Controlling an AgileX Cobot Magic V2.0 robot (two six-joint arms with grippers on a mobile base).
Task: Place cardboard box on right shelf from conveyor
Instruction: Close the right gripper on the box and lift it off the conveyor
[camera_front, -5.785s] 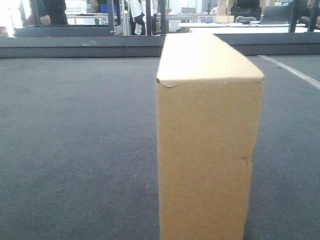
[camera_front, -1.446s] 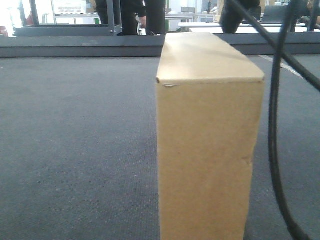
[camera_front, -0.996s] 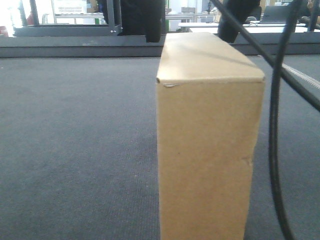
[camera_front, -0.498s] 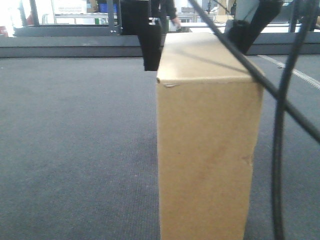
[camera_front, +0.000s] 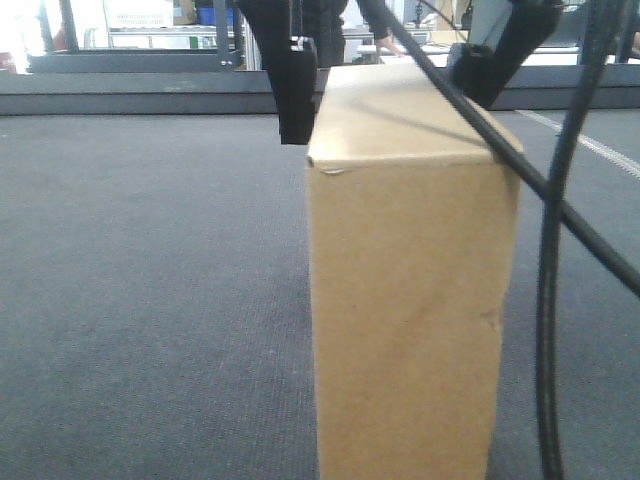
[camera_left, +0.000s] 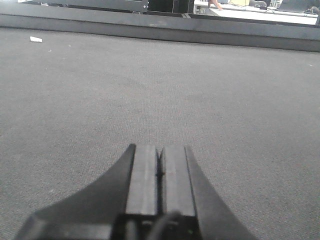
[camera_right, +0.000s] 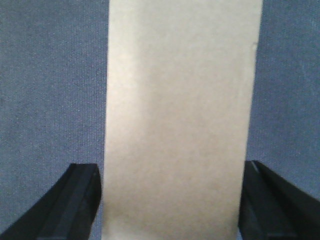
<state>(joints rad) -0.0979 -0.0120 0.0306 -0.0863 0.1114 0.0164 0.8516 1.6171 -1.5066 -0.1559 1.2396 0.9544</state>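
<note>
Cardboard box (camera_front: 410, 300) upright on conveyor (camera_front: 150, 300); right gripper (camera_right: 170, 172) straddles its top, fingers (camera_right: 80, 195) spread to box width, tight beside both faces; whether they clamp it, cannot tell; left gripper (camera_left: 160, 152) pressed closed, holding nothing, low over belt.

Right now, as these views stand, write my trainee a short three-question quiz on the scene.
1. True or false: the left hand is shut and holds nothing.
2. Where are the right hand's fingers? A) both left of the cardboard box B) one on each side of it C) underneath it
3. Fill in: the cardboard box stands ____ on the conveyor.
Key: 1 true; 2 B; 3 upright.
</note>
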